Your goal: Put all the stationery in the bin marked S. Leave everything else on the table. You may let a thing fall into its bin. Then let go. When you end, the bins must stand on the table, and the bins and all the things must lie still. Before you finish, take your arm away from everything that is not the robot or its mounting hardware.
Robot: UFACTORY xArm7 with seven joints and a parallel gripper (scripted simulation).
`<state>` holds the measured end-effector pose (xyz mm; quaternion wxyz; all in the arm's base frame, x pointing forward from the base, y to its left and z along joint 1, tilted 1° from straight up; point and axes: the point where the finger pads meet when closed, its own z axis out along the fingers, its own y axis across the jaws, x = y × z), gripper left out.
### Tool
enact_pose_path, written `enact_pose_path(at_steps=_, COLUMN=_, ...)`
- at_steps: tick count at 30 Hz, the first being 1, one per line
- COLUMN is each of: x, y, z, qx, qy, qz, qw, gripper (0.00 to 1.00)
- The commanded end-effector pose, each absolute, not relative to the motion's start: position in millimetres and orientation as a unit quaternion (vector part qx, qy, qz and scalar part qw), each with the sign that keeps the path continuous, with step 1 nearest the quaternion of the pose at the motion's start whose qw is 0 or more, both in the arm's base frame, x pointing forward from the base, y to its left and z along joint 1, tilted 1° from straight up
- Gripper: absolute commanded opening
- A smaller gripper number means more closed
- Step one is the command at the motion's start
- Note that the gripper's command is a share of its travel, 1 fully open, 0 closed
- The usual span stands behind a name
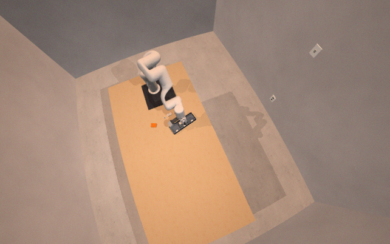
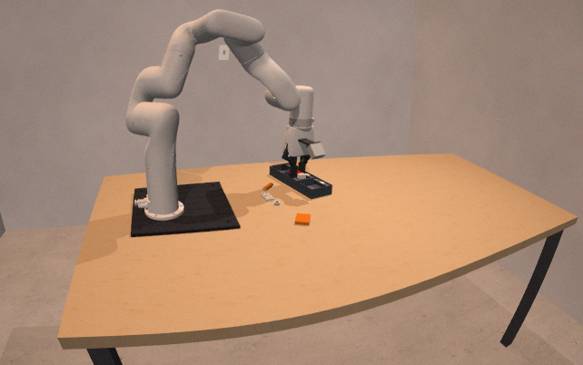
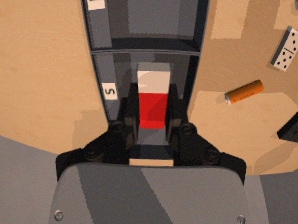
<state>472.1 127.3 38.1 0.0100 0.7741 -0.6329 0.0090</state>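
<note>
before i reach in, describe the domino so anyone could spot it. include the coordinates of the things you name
On the wooden table (image 1: pixel 182 170) (image 2: pixel 386 236), find the long dark tray (image 1: pixel 174 132) (image 2: pixel 322 191) (image 3: pixel 200 30). Beside it, on the side nearer the arm's base, lies the domino (image 1: pixel 169 114) (image 2: pixel 267 196) (image 3: pixel 285 50), between an orange cylinder (image 2: pixel 268 186) (image 3: pixel 245 92) and a nut (image 1: pixel 164 117) (image 2: pixel 277 203). It alone is a flat white oblong with black dots.
</note>
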Motion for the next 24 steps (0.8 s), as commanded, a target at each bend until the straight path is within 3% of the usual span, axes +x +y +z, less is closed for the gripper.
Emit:
enact_pose_path(at_steps=1, x=474.3, y=127.8, z=31.9, qx=0.774, qy=-0.633, qz=0.01, qw=0.007, gripper=0.0)
enact_pose_path(at_steps=22, x=473.3, y=126.2, z=24.5, qx=0.774, qy=-0.633, qz=0.01, qw=0.007, gripper=0.0)
enact_pose_path(at_steps=23, x=473.3, y=126.2, z=24.5, qx=0.774, qy=-0.633, qz=0.01, qw=0.007, gripper=0.29)
enact_pose_path(at_steps=24, x=473.3, y=126.2, z=24.5, qx=0.774, qy=-0.633, qz=0.01, qw=0.007, gripper=0.29)
